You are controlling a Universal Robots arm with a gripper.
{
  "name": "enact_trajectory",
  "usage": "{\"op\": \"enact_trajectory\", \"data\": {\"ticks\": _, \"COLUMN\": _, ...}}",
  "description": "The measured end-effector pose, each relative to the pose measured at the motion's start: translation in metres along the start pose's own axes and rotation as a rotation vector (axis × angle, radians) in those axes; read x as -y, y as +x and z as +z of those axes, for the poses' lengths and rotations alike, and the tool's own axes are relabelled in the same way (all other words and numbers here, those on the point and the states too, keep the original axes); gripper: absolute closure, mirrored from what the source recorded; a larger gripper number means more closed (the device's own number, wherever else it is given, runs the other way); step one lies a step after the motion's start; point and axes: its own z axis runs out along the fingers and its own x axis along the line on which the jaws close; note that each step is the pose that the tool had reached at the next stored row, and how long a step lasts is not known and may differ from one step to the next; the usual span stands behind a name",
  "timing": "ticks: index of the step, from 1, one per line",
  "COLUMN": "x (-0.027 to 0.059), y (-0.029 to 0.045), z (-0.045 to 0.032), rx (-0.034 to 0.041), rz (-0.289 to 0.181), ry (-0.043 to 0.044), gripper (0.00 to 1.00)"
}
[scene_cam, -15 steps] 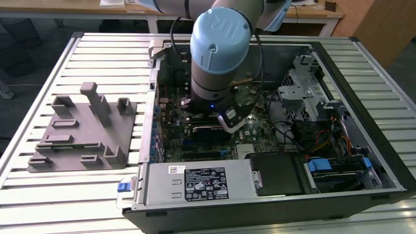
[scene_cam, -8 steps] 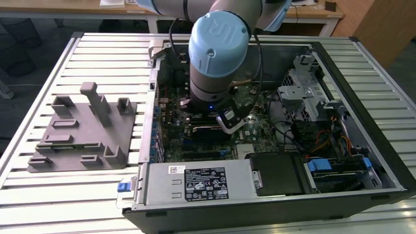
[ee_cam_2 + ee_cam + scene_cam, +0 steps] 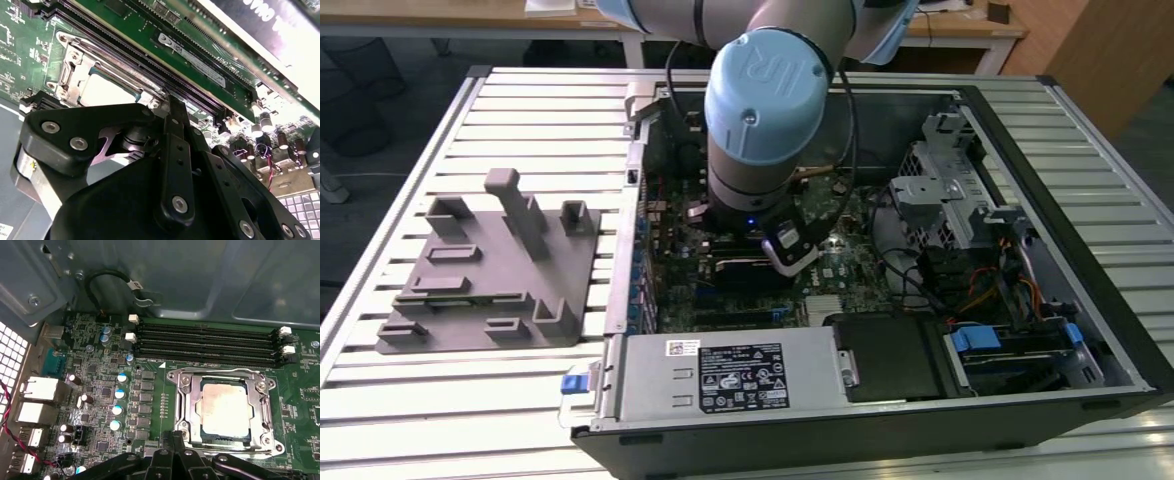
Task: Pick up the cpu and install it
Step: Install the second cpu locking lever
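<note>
A robot arm's gripper hovers just above the motherboard inside an open computer case; its fingers are closed, with nothing between them. Just beyond, the cpu lies flat in its metal socket frame, apparently seated, with memory slots behind.

One cpu sits in one socket frame. Beside it are four memory slots. One arm with one gripper is inside one computer case. One grey fixture lies on one table.
</note>
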Motion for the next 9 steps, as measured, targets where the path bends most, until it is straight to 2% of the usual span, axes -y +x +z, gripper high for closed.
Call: {"op": "enact_trajectory", "data": {"ticks": 9, "x": 0.0, "y": 0.0003, "z": 0.0013, "rx": 0.0, "rz": 0.0, "ry": -0.002, "gripper": 0.89}}
